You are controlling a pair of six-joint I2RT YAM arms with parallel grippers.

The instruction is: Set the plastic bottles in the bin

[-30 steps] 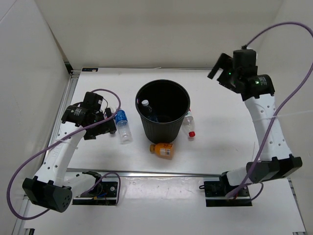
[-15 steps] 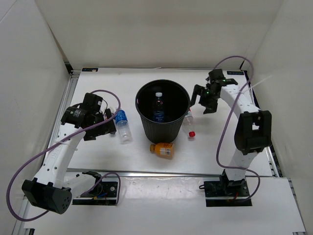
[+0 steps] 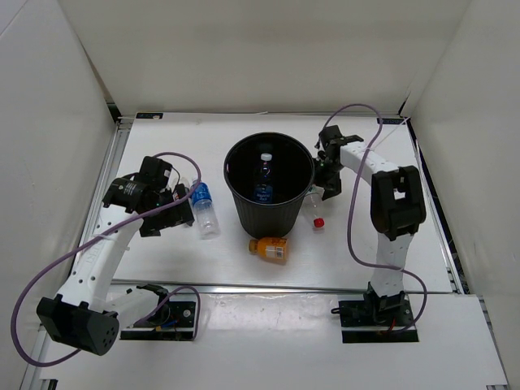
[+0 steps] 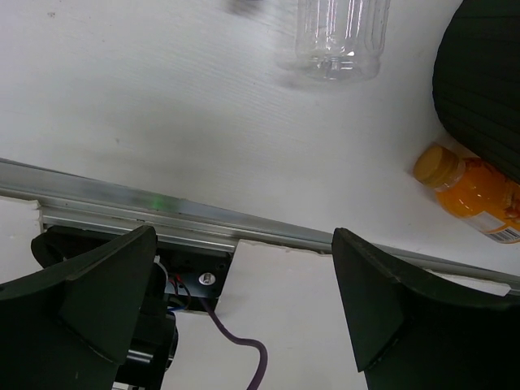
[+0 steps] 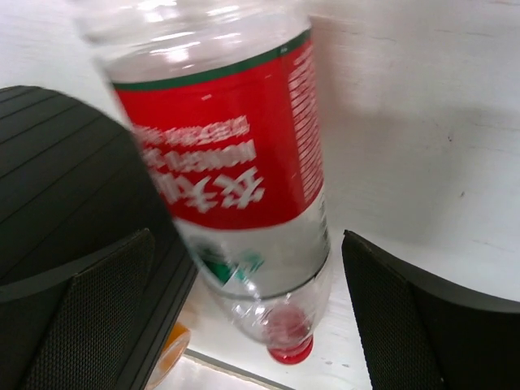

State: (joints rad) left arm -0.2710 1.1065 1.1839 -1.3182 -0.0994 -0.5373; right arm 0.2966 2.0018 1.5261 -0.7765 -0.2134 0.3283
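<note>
The bin stands near the middle of the table, a little closer to the far edge. It is a round black bucket with a rolled rim and ribbed walls that narrow downward. Inside it lies one clear bottle with a white cap and a blue label, cap toward the far edge.

Four more bottles lie on their sides around it, one of them partly hidden by the left gripper. The blue-labelled bottle is between the bin and the left edge, its ridged clear base turned toward the near edge. The orange bottle lies just in front of the bin on the near-edge side, running along that edge, with its cap pointing left (a white label strip shows at its other end). The red-labelled bottle lies close against the bin's right wall, with its red cap toward the near edge. Its label carries white characters under a green band.

The left gripper hangs over the table beside the blue-labelled bottle, jaws spread wide with nothing between them. The right gripper is low over the red-labelled bottle, jaws spread to either side of it and not touching it.
</note>
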